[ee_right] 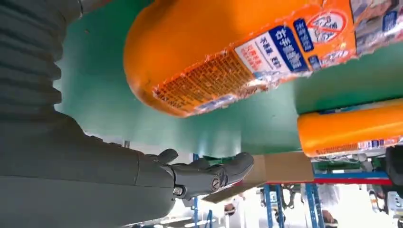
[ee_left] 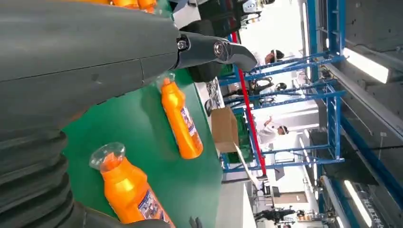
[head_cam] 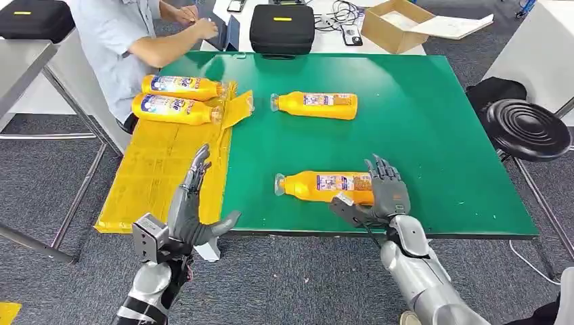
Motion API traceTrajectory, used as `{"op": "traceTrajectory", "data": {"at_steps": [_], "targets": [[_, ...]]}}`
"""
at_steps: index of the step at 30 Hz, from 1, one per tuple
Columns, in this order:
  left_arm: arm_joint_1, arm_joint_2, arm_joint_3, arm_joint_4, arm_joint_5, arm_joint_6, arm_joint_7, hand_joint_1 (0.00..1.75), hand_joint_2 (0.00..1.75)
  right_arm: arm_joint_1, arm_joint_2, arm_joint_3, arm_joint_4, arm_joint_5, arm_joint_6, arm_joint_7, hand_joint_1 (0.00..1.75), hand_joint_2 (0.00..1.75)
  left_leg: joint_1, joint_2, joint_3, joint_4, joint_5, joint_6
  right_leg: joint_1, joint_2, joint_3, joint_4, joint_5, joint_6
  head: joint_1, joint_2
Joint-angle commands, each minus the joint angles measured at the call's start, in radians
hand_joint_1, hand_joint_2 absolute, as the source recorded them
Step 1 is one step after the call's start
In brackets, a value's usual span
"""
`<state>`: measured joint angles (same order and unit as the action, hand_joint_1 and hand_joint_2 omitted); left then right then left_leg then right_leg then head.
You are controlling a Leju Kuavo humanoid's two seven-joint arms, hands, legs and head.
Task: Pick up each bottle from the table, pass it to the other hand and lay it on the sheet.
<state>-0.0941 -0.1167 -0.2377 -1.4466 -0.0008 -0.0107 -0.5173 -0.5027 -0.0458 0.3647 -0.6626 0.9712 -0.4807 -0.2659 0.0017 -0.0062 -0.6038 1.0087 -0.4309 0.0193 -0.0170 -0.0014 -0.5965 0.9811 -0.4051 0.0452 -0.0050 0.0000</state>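
- Two bottles down on the yellow sheet (head_cam: 159, 169) already: the far sheet bottle (head_cam: 181, 85) and the near sheet bottle (head_cam: 172, 108) lie side by side at its far end, close to a seated person (head_cam: 132, 40); that looks like half the job done.
- Two left on the green table (head_cam: 420, 122): the far bottle (head_cam: 317, 105) lies on its side mid-table, well apart from both hands; the near bottle (head_cam: 325, 186) lies by the front edge.
- Right hand (head_cam: 379, 196) sits right at the near bottle's base, fingers spread, holding nothing; whether it touches, I cannot tell; a grasp looks next.
- Left hand (head_cam: 193, 210) hangs over the sheet's front edge, fingers apart and empty; seemingly waiting for the pass.
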Motion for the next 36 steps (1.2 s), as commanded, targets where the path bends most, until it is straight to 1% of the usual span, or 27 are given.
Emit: {"op": "traceTrajectory", "data": {"at_steps": [1, 2, 3, 4, 7, 9, 11, 12, 14, 16, 17, 21, 36], "targets": [[-0.037, 0.014, -0.023, 0.056, 0.002, -0.003, 0.002, 0.00, 1.75, -0.058, 0.009, 0.036, 0.105, 0.005, 0.042, -0.013, 0.00, 1.75, 0.000, 0.001, 0.003, 0.000, -0.001, -0.001, 0.001, 0.000, 0.003, 0.000, -0.001, -0.002, 0.000, 0.000], [-0.038, 0.013, -0.025, 0.055, 0.003, -0.006, 0.000, 0.00, 1.75, -0.067, 0.005, 0.044, 0.114, 0.021, 0.041, -0.003, 0.00, 1.75, 0.001, 0.001, 0.005, 0.000, -0.002, -0.001, 0.001, 0.001, 0.005, 0.000, -0.001, -0.003, 0.000, 0.000], [-0.039, 0.013, -0.026, 0.055, 0.005, -0.009, 0.000, 0.00, 1.75, -0.077, 0.002, 0.053, 0.123, 0.036, 0.046, 0.006, 0.00, 1.75, 0.000, 0.001, 0.003, 0.000, -0.001, -0.001, 0.000, 0.001, 0.002, 0.000, -0.001, -0.002, 0.000, 0.000], [-0.040, 0.012, -0.027, 0.056, 0.006, -0.011, 0.000, 0.00, 1.75, -0.082, 0.002, 0.054, 0.128, 0.037, 0.057, 0.008, 0.00, 1.75, 0.001, 0.002, 0.004, 0.000, -0.002, -0.001, 0.001, 0.001, 0.004, 0.000, -0.001, -0.003, 0.000, 0.000], [-0.048, 0.010, -0.033, 0.061, 0.017, -0.029, -0.001, 0.00, 1.75, -0.122, -0.006, 0.087, 0.170, 0.079, 0.120, 0.036, 0.00, 1.75, 0.000, 0.001, 0.002, 0.000, -0.001, -0.001, 0.000, 0.001, 0.002, 0.000, -0.001, -0.002, 0.000, 0.000], [-0.065, 0.005, -0.043, 0.077, 0.027, -0.046, 0.000, 0.00, 1.75, -0.149, -0.009, 0.107, 0.209, 0.093, 0.161, 0.015, 0.00, 1.75, 0.001, 0.002, 0.004, 0.001, -0.001, -0.001, 0.001, 0.001, 0.003, 0.000, -0.001, -0.002, 0.000, 0.000], [-0.083, 0.001, -0.052, 0.100, 0.041, -0.065, -0.001, 0.00, 1.75, -0.160, -0.010, 0.118, 0.239, 0.092, 0.183, -0.033, 0.00, 1.75, 0.000, 0.000, 0.001, 0.000, 0.000, -0.001, 0.000, -0.001, 0.001, 0.000, 0.000, -0.001, 0.000, 0.000], [-0.093, -0.003, -0.058, 0.111, 0.044, -0.067, -0.003, 0.00, 1.75, -0.166, -0.007, 0.123, 0.256, 0.099, 0.161, -0.040, 0.00, 1.75, 0.000, 0.000, 0.002, 0.000, -0.001, -0.001, 0.000, -0.001, 0.003, 0.000, -0.001, -0.002, 0.000, 0.000], [-0.105, -0.008, -0.064, 0.126, 0.053, -0.075, -0.004, 0.00, 1.75, -0.170, -0.001, 0.133, 0.269, 0.105, 0.160, -0.062, 0.00, 1.75, 0.000, -0.001, 0.002, 0.000, 0.000, -0.001, 0.000, -0.001, 0.002, 0.000, 0.000, -0.001, 0.000, 0.000], [-0.119, -0.005, -0.086, 0.136, -0.001, -0.034, -0.037, 0.00, 1.75, -0.176, -0.003, 0.162, 0.282, 0.129, 0.145, -0.103, 0.00, 1.75, 0.000, -0.001, 0.002, 0.000, 0.000, 0.000, 0.000, -0.001, 0.002, 0.000, 0.000, -0.001, 0.000, 0.000], [-0.129, -0.008, -0.102, 0.151, -0.004, -0.036, -0.042, 0.00, 1.75, -0.182, -0.003, 0.174, 0.296, 0.145, 0.123, -0.099, 0.00, 1.75, 0.000, -0.001, 0.004, 0.000, 0.000, -0.001, 0.001, -0.002, 0.004, 0.000, -0.001, -0.002, 0.000, 0.000], [-0.136, -0.015, -0.101, 0.164, 0.041, -0.063, -0.031, 0.00, 1.75, -0.194, -0.009, 0.188, 0.324, 0.157, 0.166, -0.090, 0.00, 1.75, 0.000, -0.001, 0.004, -0.001, 0.000, -0.001, 0.001, -0.001, 0.004, -0.001, -0.001, -0.002, 0.000, 0.000], [-0.138, -0.013, -0.099, 0.165, 0.043, -0.063, -0.031, 0.00, 1.75, -0.193, -0.011, 0.188, 0.324, 0.156, 0.164, -0.092, 0.00, 1.75, 0.001, -0.001, 0.006, 0.000, 0.000, -0.001, 0.001, -0.001, 0.006, -0.001, -0.001, -0.002, 0.000, 0.000]]}}
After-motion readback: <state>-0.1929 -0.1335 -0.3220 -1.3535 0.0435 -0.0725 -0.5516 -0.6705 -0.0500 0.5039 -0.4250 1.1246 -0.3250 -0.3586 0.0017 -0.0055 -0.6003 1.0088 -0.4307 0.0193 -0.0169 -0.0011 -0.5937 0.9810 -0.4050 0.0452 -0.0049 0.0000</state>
